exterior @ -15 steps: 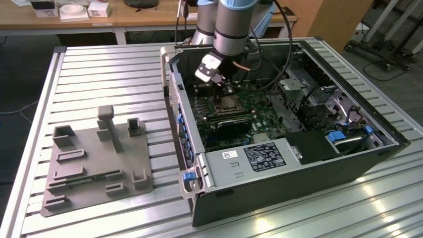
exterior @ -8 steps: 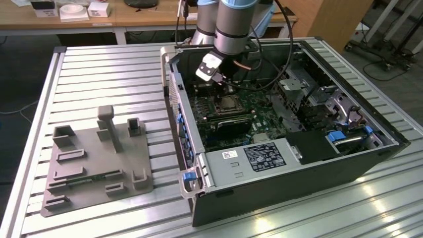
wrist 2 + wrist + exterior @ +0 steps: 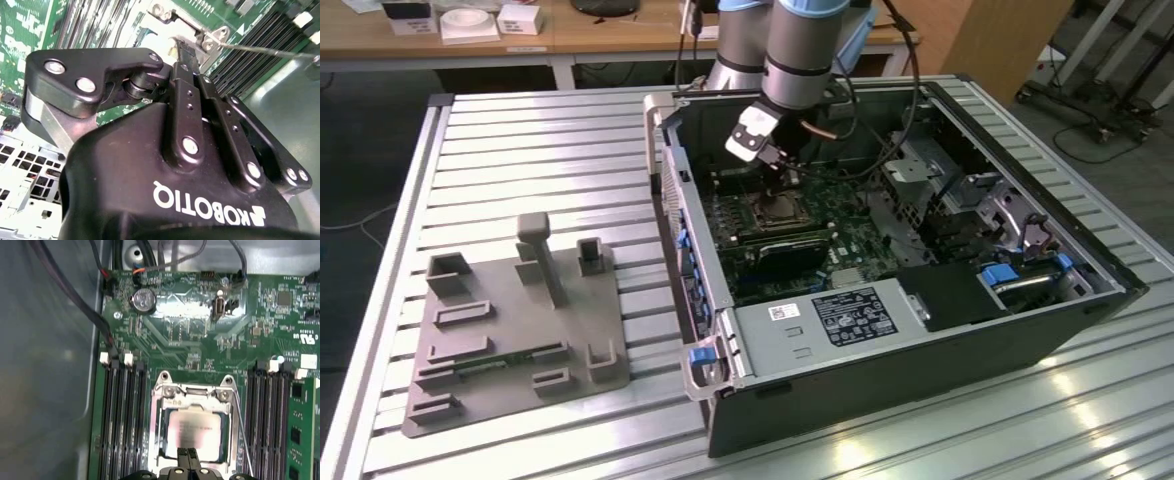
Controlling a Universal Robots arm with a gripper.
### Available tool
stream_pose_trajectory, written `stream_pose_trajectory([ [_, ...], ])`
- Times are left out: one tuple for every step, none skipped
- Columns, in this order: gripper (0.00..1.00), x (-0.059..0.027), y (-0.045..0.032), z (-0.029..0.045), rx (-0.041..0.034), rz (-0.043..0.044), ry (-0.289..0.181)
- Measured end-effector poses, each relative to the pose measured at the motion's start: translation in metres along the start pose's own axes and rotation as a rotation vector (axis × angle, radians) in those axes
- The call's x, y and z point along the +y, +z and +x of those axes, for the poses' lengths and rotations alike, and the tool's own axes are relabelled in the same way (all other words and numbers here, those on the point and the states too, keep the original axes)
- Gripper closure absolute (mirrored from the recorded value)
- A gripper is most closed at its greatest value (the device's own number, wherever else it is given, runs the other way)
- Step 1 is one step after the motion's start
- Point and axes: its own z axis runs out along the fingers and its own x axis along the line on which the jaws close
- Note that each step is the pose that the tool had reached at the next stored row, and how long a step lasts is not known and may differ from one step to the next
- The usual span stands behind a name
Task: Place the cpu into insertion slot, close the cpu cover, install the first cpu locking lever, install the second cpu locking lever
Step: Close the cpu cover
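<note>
First wrist view: the cpu [image 3: 194, 432] lies right at the tips of the pincer [image 3: 187, 456] (closed, gripping nothing).

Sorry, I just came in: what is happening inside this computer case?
A robot arm reaches into the open computer case on the table. Its gripper, fingers together, is low over the insertion slot. The cpu already lies in the slot, and the cpu cover seems to lie flat around it. A thin wire lever runs beside the slot; I cannot tell whether it is latched.
</note>
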Motion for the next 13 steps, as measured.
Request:
stream_pose_trajectory([
  [0.90, 0.0015, 0.0000, 0.0001, 0.0000, -0.0002, 0.000],
  [0.90, 0.0032, 0.0000, 0.0001, 0.0000, -0.0006, 0.000],
  [0.90, 0.0046, 0.0000, 0.0001, -0.0002, -0.0012, 0.000],
  [0.90, 0.0055, 0.0000, 0.0000, -0.0003, -0.0032, 0.000],
  [0.90, 0.0057, -0.0001, 0.0000, -0.0007, -0.0080, 0.000],
  [0.90, 0.0058, -0.0001, 0.0000, -0.0011, -0.0155, 0.000],
  [0.90, 0.0059, 0.0000, 0.0001, -0.0015, -0.0267, 0.000],
  [0.90, 0.0059, 0.0000, 0.0000, -0.0021, -0.0377, 0.000],
  [0.90, 0.0059, -0.0002, 0.0001, -0.0024, -0.0434, 0.000],
  [0.90, 0.0059, -0.0007, 0.0000, -0.0026, -0.0457, 0.000],
  [0.90, 0.0059, -0.0013, 0.0001, -0.0026, -0.0460, 0.000],
  [0.90, 0.0059, -0.0022, 0.0001, -0.0026, -0.0460, 0.000],
  [0.90, 0.0059, -0.0032, 0.0001, -0.0026, -0.0461, 0.000],
])
